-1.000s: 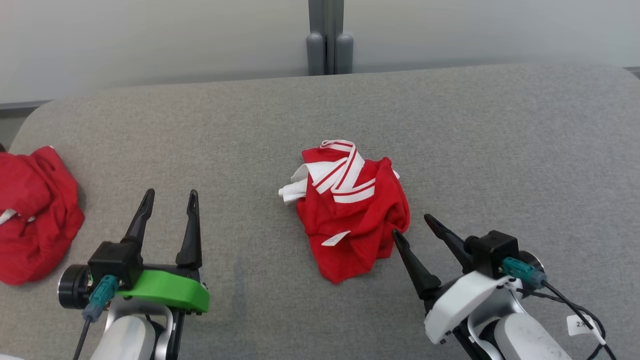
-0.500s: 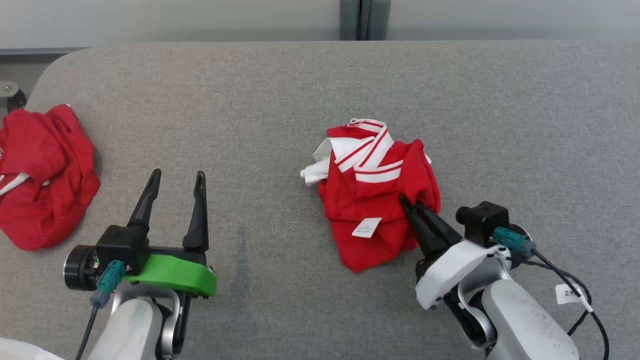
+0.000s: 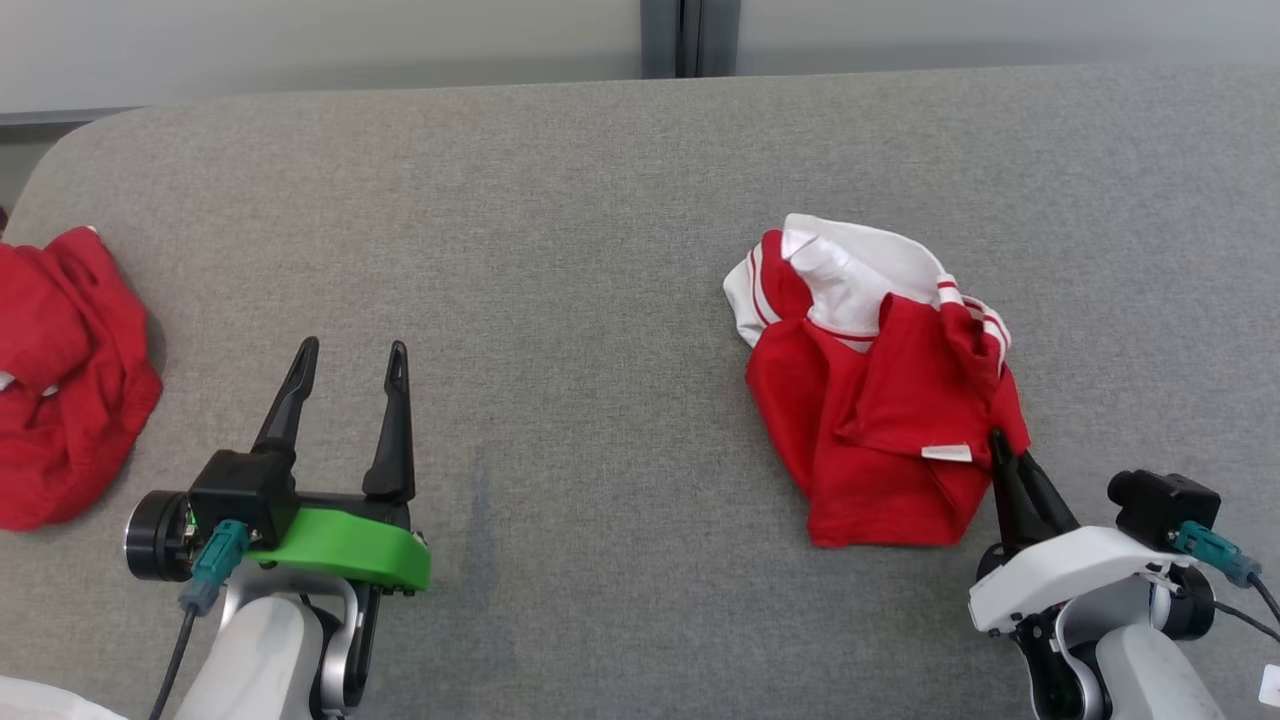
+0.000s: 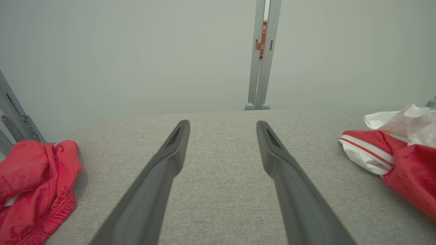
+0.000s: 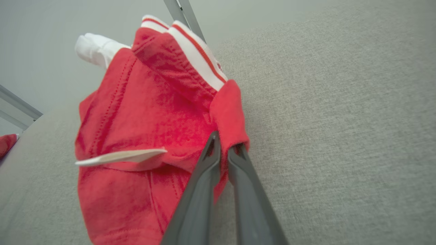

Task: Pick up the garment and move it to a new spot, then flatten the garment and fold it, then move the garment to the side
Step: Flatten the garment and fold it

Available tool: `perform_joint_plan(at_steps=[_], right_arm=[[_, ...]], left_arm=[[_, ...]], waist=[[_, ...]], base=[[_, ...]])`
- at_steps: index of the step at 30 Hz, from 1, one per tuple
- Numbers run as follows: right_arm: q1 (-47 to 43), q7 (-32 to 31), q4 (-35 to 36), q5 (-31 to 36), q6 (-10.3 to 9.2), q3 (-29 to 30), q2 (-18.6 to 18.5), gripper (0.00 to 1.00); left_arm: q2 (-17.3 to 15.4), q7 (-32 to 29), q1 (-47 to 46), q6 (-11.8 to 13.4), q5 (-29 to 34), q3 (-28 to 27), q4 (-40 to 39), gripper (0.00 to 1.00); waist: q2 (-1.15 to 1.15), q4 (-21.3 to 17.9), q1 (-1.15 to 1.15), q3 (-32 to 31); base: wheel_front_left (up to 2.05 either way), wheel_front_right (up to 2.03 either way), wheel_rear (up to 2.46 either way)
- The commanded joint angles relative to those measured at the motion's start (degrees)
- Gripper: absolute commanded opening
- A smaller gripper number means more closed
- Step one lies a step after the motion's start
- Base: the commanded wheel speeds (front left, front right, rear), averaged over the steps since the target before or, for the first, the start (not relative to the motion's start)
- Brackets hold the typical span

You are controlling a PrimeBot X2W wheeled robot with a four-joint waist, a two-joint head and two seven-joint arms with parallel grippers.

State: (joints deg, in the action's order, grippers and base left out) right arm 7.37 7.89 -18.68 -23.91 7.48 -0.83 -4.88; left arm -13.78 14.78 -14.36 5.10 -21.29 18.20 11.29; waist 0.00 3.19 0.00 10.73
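Across the grey desk (image 3: 600, 180), your head view puts the red garment (image 3: 880, 430), trimmed in white stripes, right of centre, and a crumpled red cloth (image 3: 60, 390) at the far left edge. Your right tool (image 3: 997, 440) is pinched narrow on the garment's near-right fold; the right wrist view shows red fabric caught between the fingers (image 5: 204, 177). Your left tool (image 3: 352, 350) stands wide over bare desk, holding nothing. That wrist view also shows the white label (image 5: 122, 156) edge-on.

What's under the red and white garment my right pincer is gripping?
Grey table surface shows all around the garment, which the right pincer pinches at its near edge. Whatever lies beneath its bunched folds is covered.
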Motion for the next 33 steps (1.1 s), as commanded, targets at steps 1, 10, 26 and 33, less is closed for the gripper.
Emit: perform_joint_plan(at_steps=[1,10,26,33], right_arm=[[-0.2,0.7,0.05,-0.11,0.03,0.34,0.07,1.0],[-1.95,5.44,7.12,6.07,0.03,-0.5,-4.28,1.0],[-7.55,-2.23,20.31,9.73,0.03,-2.18,-5.72,1.0],[-8.22,-3.22,21.57,9.65,0.03,-1.89,-5.43,1.0]], left_arm=[[-0.11,0.42,-0.18,0.17,0.01,-0.31,0.0,1.0],[-0.73,0.37,1.54,0.71,-0.61,-0.92,0.17,1.0],[-1.31,-0.07,6.81,1.94,-1.42,-0.74,-1.3,1.0],[-1.37,-0.53,7.0,2.33,-1.64,-0.33,-1.79,1.0]], waist=[[0.0,-0.31,0.0,0.1],[0.0,-1.84,0.0,-1.18],[0.0,-2.98,0.0,-5.39],[0.0,-2.96,0.0,-5.35]], base=[[0.0,0.0,0.0],[0.0,0.0,0.0],[0.0,0.0,0.0],[0.0,0.0,0.0]])
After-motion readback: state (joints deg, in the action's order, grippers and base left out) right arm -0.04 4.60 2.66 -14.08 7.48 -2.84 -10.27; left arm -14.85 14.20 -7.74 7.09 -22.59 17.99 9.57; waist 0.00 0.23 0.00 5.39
